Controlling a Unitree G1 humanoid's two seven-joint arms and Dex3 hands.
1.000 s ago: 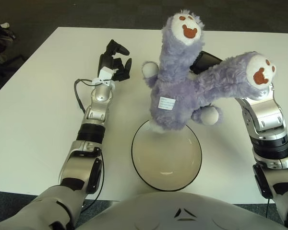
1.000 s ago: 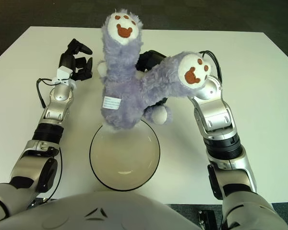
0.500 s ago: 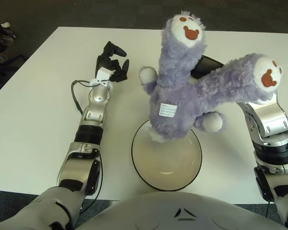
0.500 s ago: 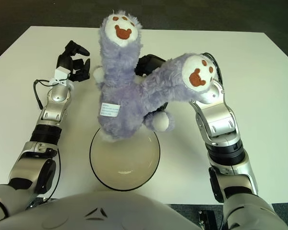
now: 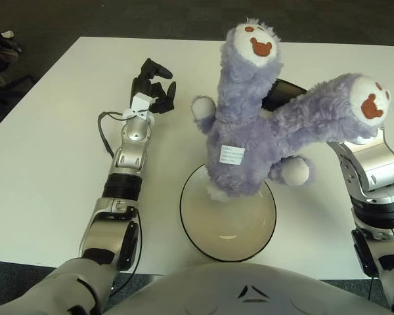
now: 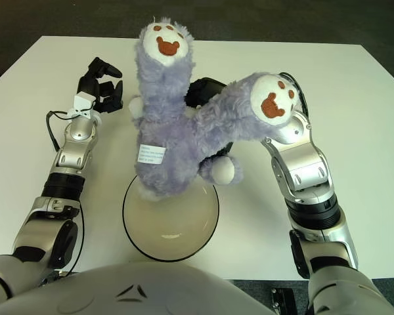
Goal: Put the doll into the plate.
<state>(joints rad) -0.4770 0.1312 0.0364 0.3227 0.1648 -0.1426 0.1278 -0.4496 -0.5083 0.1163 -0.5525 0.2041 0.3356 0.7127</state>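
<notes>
Over the last second the doll (image 5: 249,141) has sunk a little and drifted toward the table's near edge, its lower end now overlapping the plate (image 5: 227,233) rim more. The right hand (image 6: 200,92) carrying it has drawn nearer too.

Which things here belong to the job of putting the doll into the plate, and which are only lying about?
Belong to the job:
- doll, purple plush, held upside down over the plate
- plate, bowl-like, dark-rimmed
- right hand, behind the doll, gripping it

Lying about:
- left hand, idle, left of the doll
- table, white
</notes>
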